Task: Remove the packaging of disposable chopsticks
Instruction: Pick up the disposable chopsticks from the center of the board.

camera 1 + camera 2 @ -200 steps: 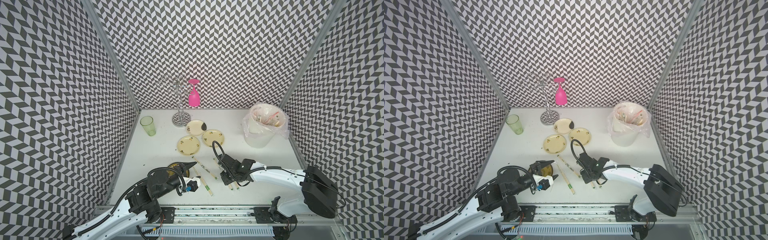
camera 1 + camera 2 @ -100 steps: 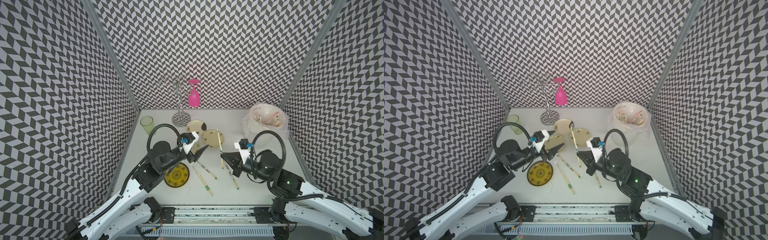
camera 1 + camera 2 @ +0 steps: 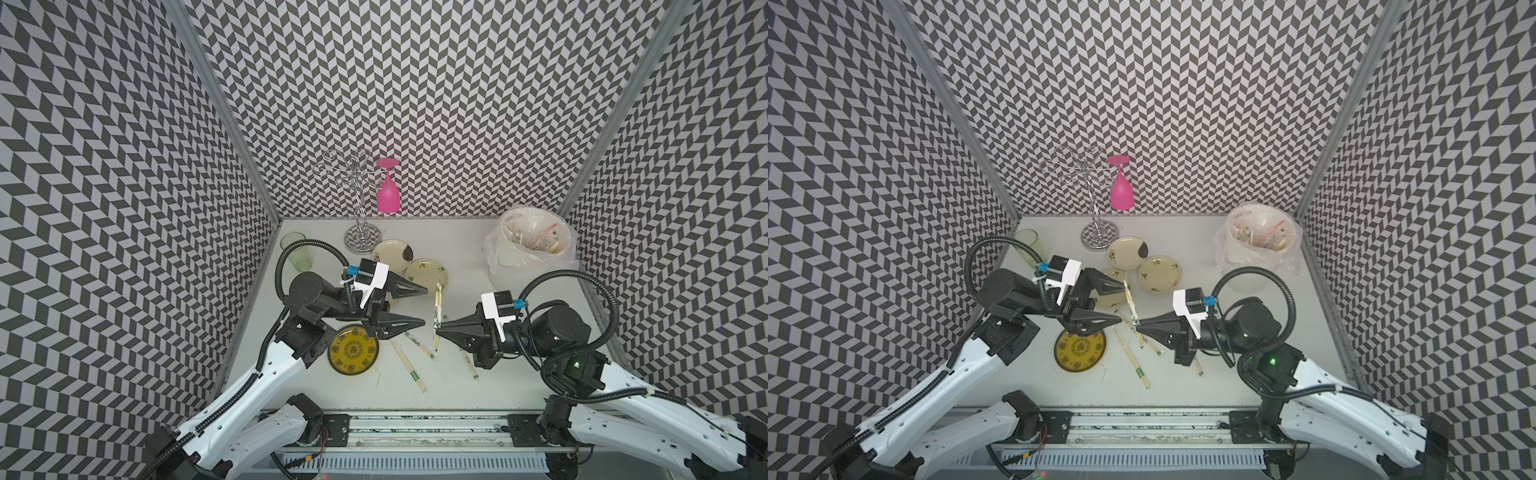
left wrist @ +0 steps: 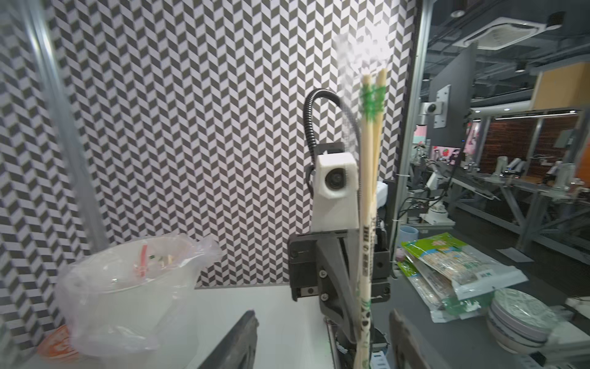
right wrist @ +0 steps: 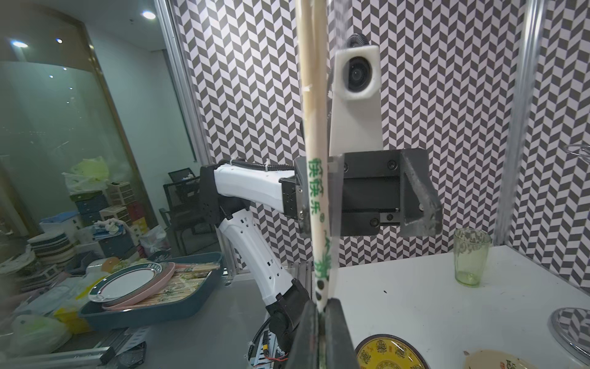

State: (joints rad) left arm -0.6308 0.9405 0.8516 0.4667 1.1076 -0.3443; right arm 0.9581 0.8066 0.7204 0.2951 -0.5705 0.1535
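Much bare table (image 3: 461, 286) between held chopsticks (image 3: 437, 303) and bin (image 3: 511, 262)

Black-and-white chevron walls (image 3: 415, 104) on three sides, metal corner posts (image 3: 230, 124), white tabletop (image 3: 457, 386) — beyond, a dim room: ceiling lights (image 5: 148, 14), glass partition (image 5: 48, 127), workbenches (image 4: 498, 191).

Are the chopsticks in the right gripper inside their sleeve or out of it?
Inside. The sleeve, clear film with green print, wraps the chopsticks in the right gripper and crinkles on past their tips.

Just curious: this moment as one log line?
right gripper: shut on sleeved chopsticks | left gripper: open near them | sleeve: on
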